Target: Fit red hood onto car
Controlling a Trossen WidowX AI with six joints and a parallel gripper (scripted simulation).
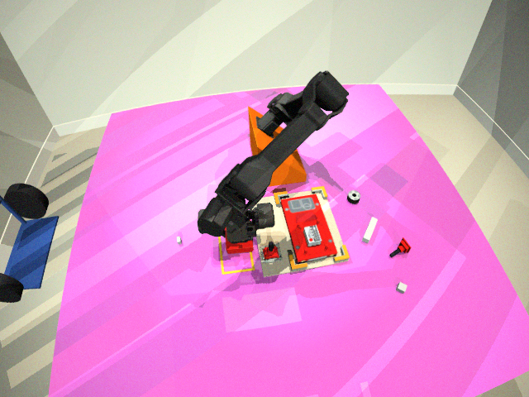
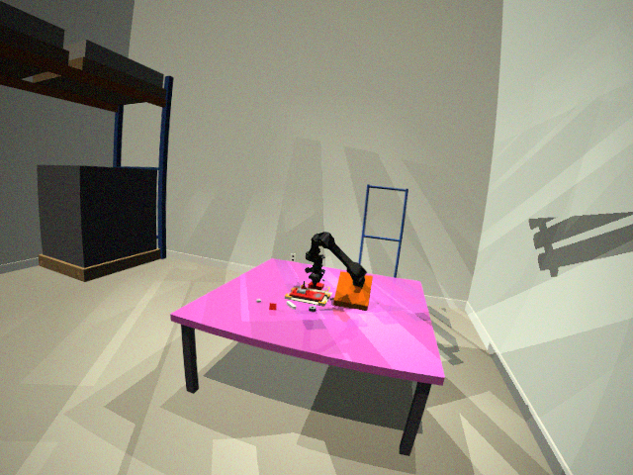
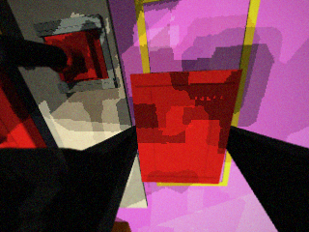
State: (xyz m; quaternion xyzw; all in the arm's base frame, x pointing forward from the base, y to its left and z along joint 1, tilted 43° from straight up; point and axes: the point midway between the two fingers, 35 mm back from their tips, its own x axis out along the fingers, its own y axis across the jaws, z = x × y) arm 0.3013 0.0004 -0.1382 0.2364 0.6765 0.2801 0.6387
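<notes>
While the tool (image 1: 244, 239) (image 2: 315, 282) (image 3: 179, 129) grips the red hood (image 1: 239, 246) (image 2: 317, 285) (image 3: 185, 130) by its 2 long sides, the one relation that matters is sideways: the hood is between the fingers, over the yellow outline (image 1: 236, 271) (image 3: 145, 41) on the bench (image 1: 170, 341) (image 2: 307, 327) (image 3: 285, 97), and the red car chassis (image 1: 305, 222) (image 2: 308, 294) (image 3: 14, 121) lies beyond the near strip of the cream jig (image 1: 278, 269) (image 3: 63, 130). In the wrist view, the hood's long axis runs roughly up and down, and the chassis is off to the left. A red-based black post (image 1: 270, 250) (image 3: 77, 55) stands between the 2 on that strip, so the coming carry probably needs lift first, then travel across, clear of it. With 1 arm at work, reach is no choice.
</notes>
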